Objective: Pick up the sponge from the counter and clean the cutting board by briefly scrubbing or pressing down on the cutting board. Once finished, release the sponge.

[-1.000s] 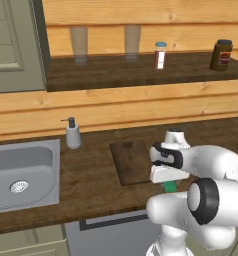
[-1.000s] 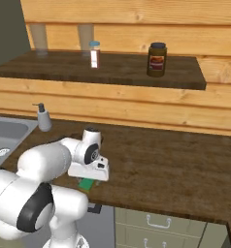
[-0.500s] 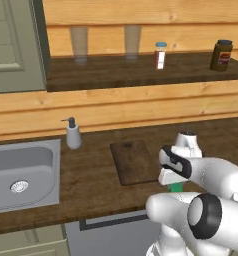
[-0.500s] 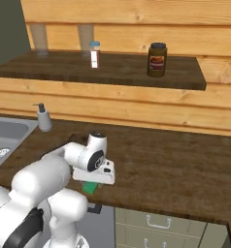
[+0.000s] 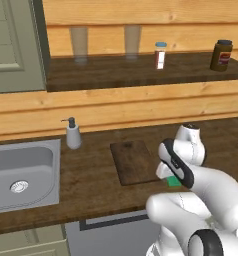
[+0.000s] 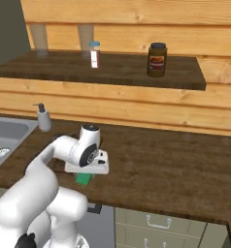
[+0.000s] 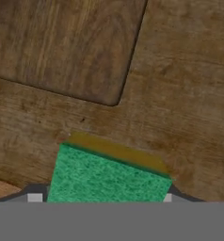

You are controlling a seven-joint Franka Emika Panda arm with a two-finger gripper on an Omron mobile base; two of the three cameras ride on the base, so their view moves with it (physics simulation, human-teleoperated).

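Observation:
The bright-green sponge (image 7: 109, 176) with its yellowish layer is held above the dark wood counter (image 7: 189, 94), just off the rounded corner of the cutting board (image 7: 62, 47). My gripper (image 7: 100, 197) is closed on the sponge, with one fingertip (image 7: 35, 197) at each short side of it. From the left base view, a corner of the sponge (image 5: 173, 181) peeks out under my hand, to the right of the cutting board (image 5: 133, 161). In the right base view the sponge (image 6: 83, 179) sits under the hand's white body.
A steel sink (image 5: 21, 175) is set in the counter at the left, with a soap dispenser (image 5: 72, 134) beside it. The higher shelf holds two glasses, a small bottle (image 5: 161, 55) and a dark jar (image 5: 221, 54).
The arm has swung and the hand has risen with the sponge. The cutting board has stayed in place.

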